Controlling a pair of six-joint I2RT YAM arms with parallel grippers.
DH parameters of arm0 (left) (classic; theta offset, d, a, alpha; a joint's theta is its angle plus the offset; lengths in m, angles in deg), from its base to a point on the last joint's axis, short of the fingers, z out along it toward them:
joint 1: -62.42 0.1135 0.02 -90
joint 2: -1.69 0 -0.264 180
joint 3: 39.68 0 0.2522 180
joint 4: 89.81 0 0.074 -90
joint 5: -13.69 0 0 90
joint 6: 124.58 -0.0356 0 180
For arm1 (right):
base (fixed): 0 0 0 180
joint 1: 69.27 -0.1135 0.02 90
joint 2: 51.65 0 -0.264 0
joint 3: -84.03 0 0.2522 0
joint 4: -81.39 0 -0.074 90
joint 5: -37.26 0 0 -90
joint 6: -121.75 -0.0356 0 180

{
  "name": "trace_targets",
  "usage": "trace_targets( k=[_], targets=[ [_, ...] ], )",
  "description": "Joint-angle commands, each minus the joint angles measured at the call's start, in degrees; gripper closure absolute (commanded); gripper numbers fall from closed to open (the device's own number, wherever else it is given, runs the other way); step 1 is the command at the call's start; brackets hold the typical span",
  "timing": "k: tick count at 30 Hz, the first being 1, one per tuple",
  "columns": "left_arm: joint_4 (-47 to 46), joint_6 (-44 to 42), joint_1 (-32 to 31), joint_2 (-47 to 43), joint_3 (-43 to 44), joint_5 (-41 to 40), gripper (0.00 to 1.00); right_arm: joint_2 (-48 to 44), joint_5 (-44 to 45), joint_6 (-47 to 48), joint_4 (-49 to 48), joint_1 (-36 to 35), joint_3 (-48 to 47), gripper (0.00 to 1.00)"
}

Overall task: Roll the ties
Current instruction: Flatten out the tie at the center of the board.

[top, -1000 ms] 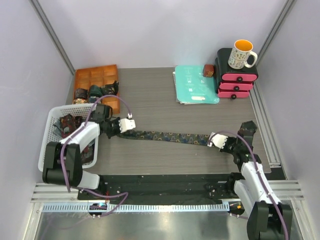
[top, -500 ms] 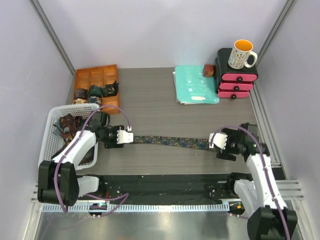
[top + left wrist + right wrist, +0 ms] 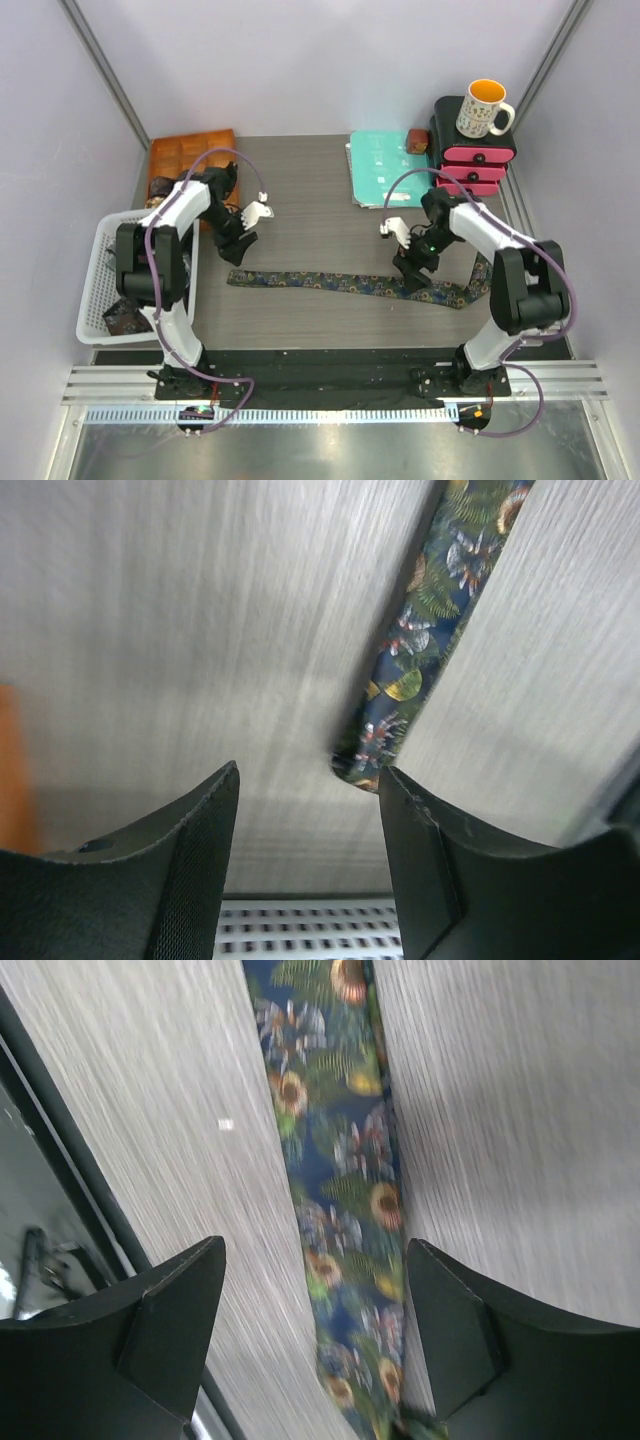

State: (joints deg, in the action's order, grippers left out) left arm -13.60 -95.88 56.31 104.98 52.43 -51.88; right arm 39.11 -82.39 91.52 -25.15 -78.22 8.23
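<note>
While both arms hang over the wood-grain table point(image 3: 310, 200), a floral dark-blue tie point(image 3: 330, 283) lies flat and unrolled across its near half, running from about 8 o'clock to 4 o'clock. The left gripper point(image 3: 238, 245) hovers near the tie's narrow end at 9 o'clock, jaws spread and pinching nothing. Its wrist view shows that tip just beside one finger point(image 3: 440, 860). The right gripper point(image 3: 412, 272) hangs over the wider stretch at 4 o'clock, jaws likewise spread, the fabric lying below the gap. A white basket point(image 3: 95, 270) stands at 9 o'clock, an orange tray point(image 3: 190, 150) at 11 and a teal folder point(image 3: 390, 170) at 1.
</note>
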Motion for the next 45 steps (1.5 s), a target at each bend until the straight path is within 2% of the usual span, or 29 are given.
trace_targets(
  k=[1,11,17,23,25,26,27,29,30,32,34,37,39,41,42,43,44,45],
  targets=[
    [12.6,7.2,1.1,4.5,5.0,-3.4,0.41,4.4,-0.2,-9.5,-1.1,-3.2,-4.7,0.23],
    [15.5,10.5,1.0,10.1,5.5,-5.5,0.42,10.6,2.3,-8.3,-3.1,-10.8,-3.1,0.34],
    [13.0,14.5,1.0,14.4,7.6,-6.8,0.47,11.9,4.3,-10.0,-7.7,-12.3,0.1,0.40],
    [14.9,17.3,0.9,18.9,13.2,-5.4,0.48,12.3,4.3,-9.8,-8.0,-12.8,0.4,0.48],
    [15.5,17.6,0.9,19.9,14.5,-4.7,0.50,12.0,4.2,-9.5,-8.0,-13.2,1.2,0.57],
    [16.5,18.0,0.8,21.0,15.9,-3.9,0.54,11.5,4.2,-9.3,-8.2,-13.2,1.4,0.68],
    [16.9,18.2,0.7,21.4,16.7,-3.0,0.65,11.3,4.5,-9.4,-8.6,-13.3,1.9,0.75],
    [18.7,18.2,0.5,22.1,19.3,-1.5,0.78,10.7,6.2,-11.2,-11.0,-13.2,2.4,0.93],
    [18.8,17.4,0.3,22.0,20.3,0.6,0.88,9.5,7.2,-12.9,-12.7,-13.1,3.1,0.99],
    [17.1,17.7,0.2,20.6,22.0,2.2,1.00,7.5,10.2,-15.8,-18.1,-11.7,4.1,0.99],
    [13.6,16.3,0.2,16.9,22.6,5.1,1.00,2.5,13.3,-18.3,-26.2,-9.2,6.5,0.99],
    [4.7,14.7,0.2,9.8,20.4,7.1,1.00,-3.3,16.5,-19.9,-32.3,-6.9,8.0,0.99],
    [-0.3,13.6,-0.1,6.0,16.0,7.4,1.00,-5.5,17.7,-20.3,-34.2,-5.3,9.1,0.99],
    [-7.8,8.6,-1.2,-1.0,9.0,7.0,1.00,-9.4,17.5,-19.1,-35.4,-4.9,10.4,0.99],
    [-11.0,6.5,-1.5,-4.2,6.1,7.0,1.00,-10.9,15.9,-17.9,-35.4,-4.9,12.1,0.93],
    [-16.6,3.9,-2.0,-10.1,-1.1,7.3,1.00,-11.9,14.5,-14.5,-32.7,-5.0,12.6,0.79],
    [-20.0,-1.2,-2.8,-13.9,-5.0,8.1,1.00,-13.8,13.1,-13.4,-31.3,-5.0,13.0,0.45],
    [-22.7,-4.8,-3.1,-17.0,-9.0,8.7,1.00,-14.5,11.2,-13.1,-30.6,-4.9,13.3,0.28]
  ],
)
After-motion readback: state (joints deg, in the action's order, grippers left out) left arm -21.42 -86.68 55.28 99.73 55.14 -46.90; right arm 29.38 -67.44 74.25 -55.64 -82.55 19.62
